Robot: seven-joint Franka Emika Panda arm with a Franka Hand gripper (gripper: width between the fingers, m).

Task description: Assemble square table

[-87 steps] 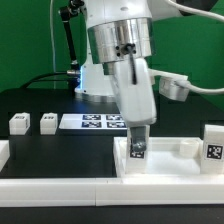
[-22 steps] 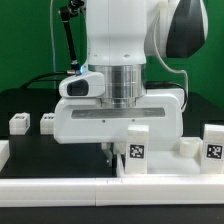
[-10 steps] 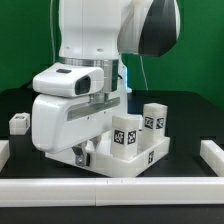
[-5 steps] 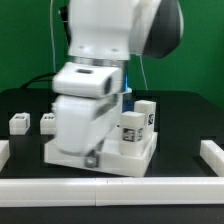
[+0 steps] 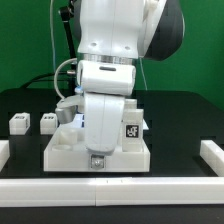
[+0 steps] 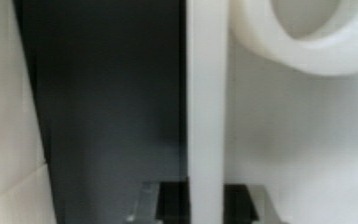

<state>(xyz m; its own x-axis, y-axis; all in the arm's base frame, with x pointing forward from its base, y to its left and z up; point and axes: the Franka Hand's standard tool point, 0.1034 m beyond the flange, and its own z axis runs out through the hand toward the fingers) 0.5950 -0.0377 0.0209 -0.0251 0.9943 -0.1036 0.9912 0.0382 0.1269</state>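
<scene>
As tool (image 5: 98,161) grips, tabletop rim (image 5: 62,158) between jaws

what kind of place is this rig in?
Probably a lab test bench: black table against a green backdrop, white tabletop and tagged legs, white fence along the edge.

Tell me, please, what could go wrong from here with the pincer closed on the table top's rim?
The pincer pinches only the thin rim of the table top; the top could slip or pivot.
Two legs stand fitted in the top on the exterior view's right; a swing might knock them.
The white fence lies close along its near edge; the top could catch there.
</scene>
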